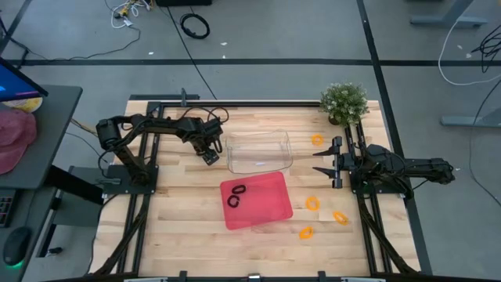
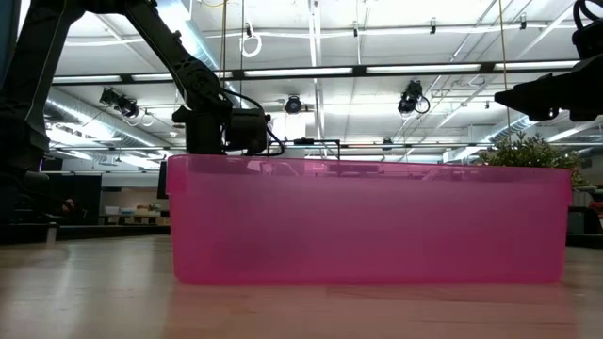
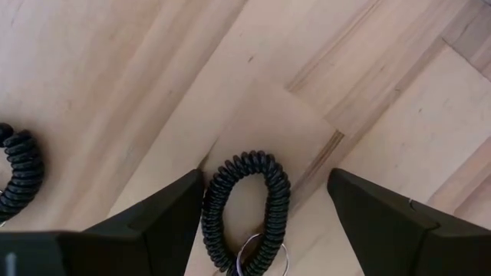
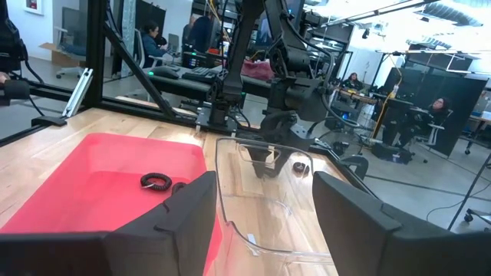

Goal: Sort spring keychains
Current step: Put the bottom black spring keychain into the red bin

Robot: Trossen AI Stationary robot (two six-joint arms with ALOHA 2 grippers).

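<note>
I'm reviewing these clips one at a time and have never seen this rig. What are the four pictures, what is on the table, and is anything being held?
Two dark robot arms work at a wooden table. One picture looks straight down, one sits at table level in front of the red tray, and two come from cameras on the wrists. The left gripper hangs open over a black spring keychain lying on the wood between its fingers; it grips nothing yet. The right gripper waits open beside the clear tub, empty. Two black keychains lie in the red tray; four orange keychains lie on the table near a small potted plant.
</note>
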